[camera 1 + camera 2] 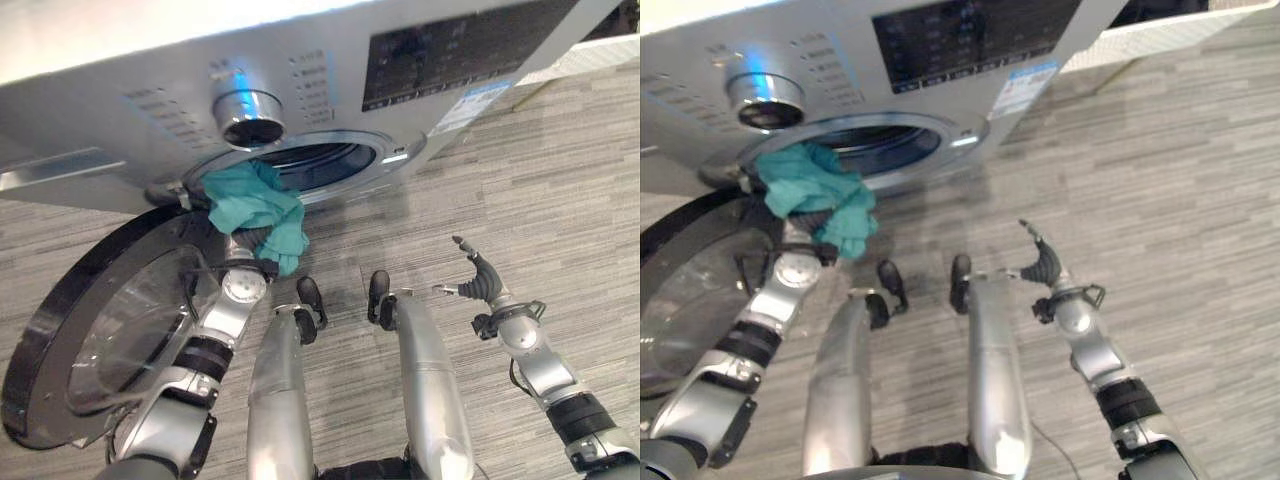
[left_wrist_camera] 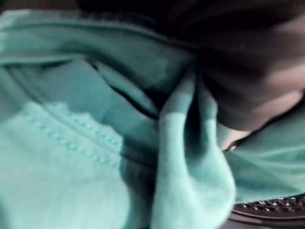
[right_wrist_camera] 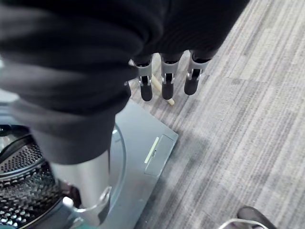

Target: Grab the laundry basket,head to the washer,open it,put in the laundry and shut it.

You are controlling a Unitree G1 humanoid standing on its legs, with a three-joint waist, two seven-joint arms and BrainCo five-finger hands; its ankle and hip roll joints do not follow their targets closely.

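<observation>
**At the drum mouth: teal laundry half in, half out**

At the washer (image 1: 300, 80), door (image 1: 100, 340) swung wide open to the robot's left, the left hand (image 1: 262, 243) is up at the porthole (image 1: 320, 165) w/ the teal laundry (image 1: 255, 205) bunched over it. Cloth covers the hand, so finger state can't be told; the left wrist view shows folds of teal fabric right against the cover, w/ a strip of perforated drum behind. Part of the garment lies over the opening's lower lip, part hangs down outside.

Right hand (image 1: 478, 278) hovers well apart over the floor (image 1: 560, 180), fingers straight and relaxed, holding nothing.

Risks, as a guess: if the left hand lets go here, the hanging end likely drags the lot back out onto the floor. If not pushed deep enough, cloth left on the lip would get pinched when the door shuts, or stop it latching. Fabric could also snag on the fingers during pull-back.

Nearby: big silver dial (image 1: 247, 110) just above the opening, dark control panel (image 1: 450, 50) further along. Open door sits close beside the left arm and could crowd its swing.
</observation>
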